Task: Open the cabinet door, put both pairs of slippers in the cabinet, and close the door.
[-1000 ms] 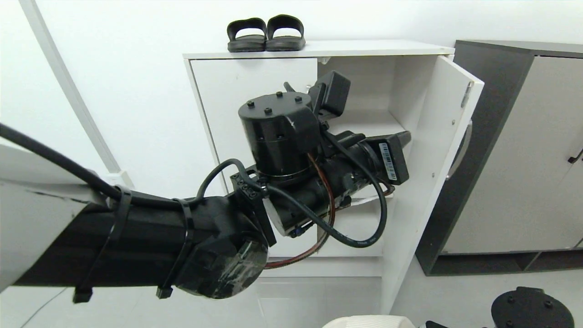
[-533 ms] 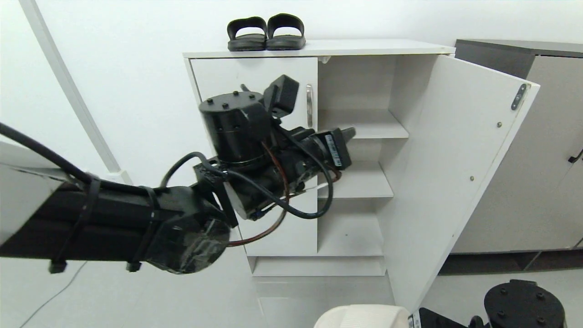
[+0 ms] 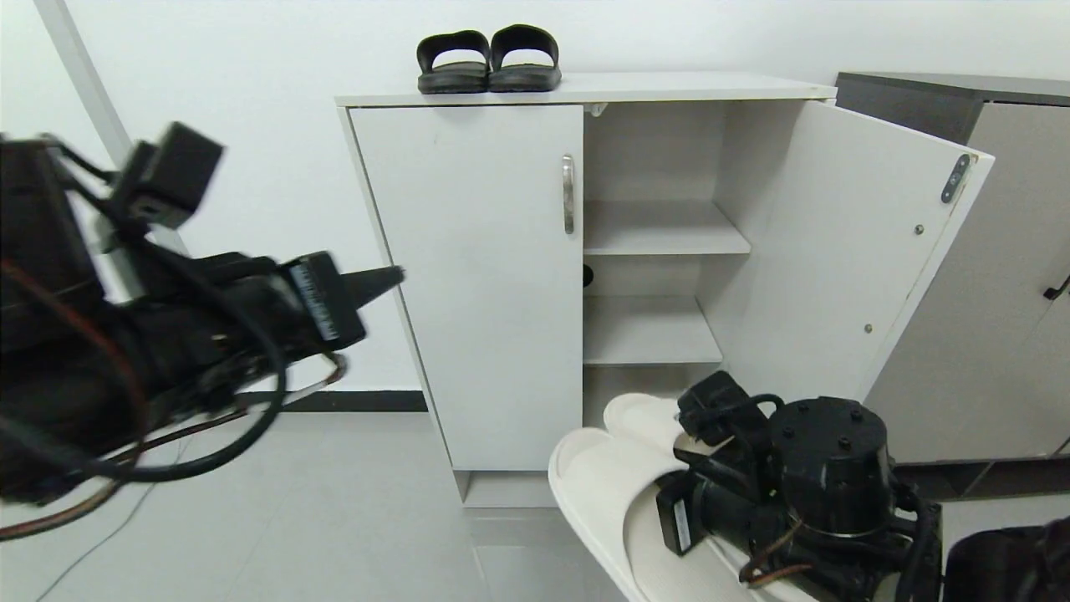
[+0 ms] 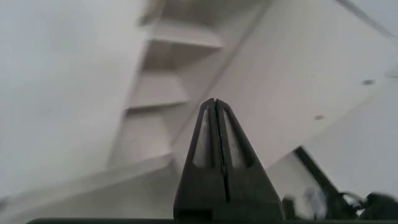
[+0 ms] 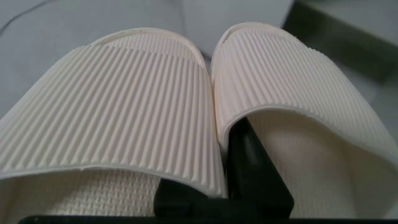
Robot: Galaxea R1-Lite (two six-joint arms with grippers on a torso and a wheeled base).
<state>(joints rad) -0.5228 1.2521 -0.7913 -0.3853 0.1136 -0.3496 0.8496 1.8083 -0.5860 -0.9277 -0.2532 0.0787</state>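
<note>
A white cabinet (image 3: 468, 276) stands against the wall with its right door (image 3: 844, 259) swung wide open, showing bare shelves (image 3: 652, 334). Its left door is closed. A black pair of slippers (image 3: 489, 63) sits on the cabinet top. Low in front of the open side, a white ribbed pair of slippers (image 3: 610, 477) is held side by side, toes toward the cabinet. My right gripper (image 5: 217, 168) is shut on the inner walls of the white slippers (image 5: 143, 106). My left gripper (image 3: 393, 276) is shut and empty, left of the cabinet; its tips (image 4: 215, 102) point at the shelves (image 4: 158, 93).
A tall grey cabinet (image 3: 970, 276) stands just right of the open door. The closed left door carries a metal handle (image 3: 568, 194). Bare grey floor (image 3: 334, 510) lies in front, with a thin cable at the lower left.
The left arm drew back from the cabinet's open side to the far left. The right door swung wider open. The right arm rose into view holding the white slippers.
</note>
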